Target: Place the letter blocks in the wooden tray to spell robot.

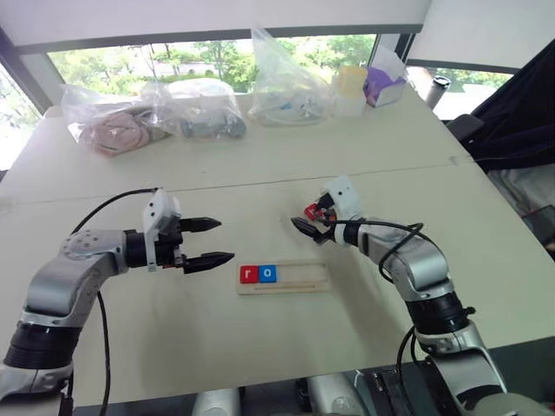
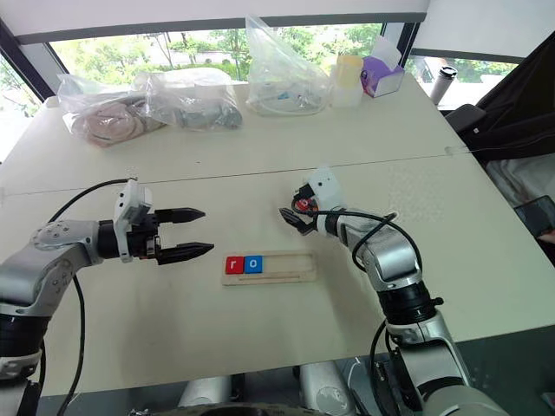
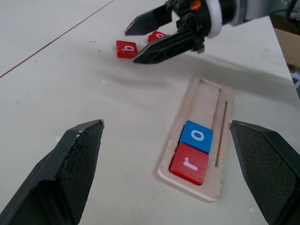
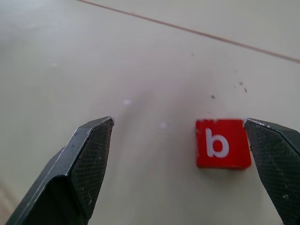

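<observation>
The wooden tray (image 1: 303,278) lies mid-table with a red "r" block (image 1: 249,274) and a blue "o" block (image 1: 268,273) side by side at its left end. A red "b" block (image 4: 221,143) lies flat on the table beyond the tray. My right gripper (image 4: 178,121) is open and hovers low over the "b", which sits close to one finger. Another red block (image 3: 157,35) lies just behind, partly hidden by that gripper, its letter unreadable. My left gripper (image 1: 217,240) hangs open and empty to the left of the tray, pointing toward it.
Several clear plastic bags (image 1: 195,108) with contents, a yellowish cup (image 1: 349,89) and a purple box (image 1: 384,84) line the far side of the table. A dark bottle (image 1: 436,88) stands at the back right. A seam (image 1: 260,184) runs across the table.
</observation>
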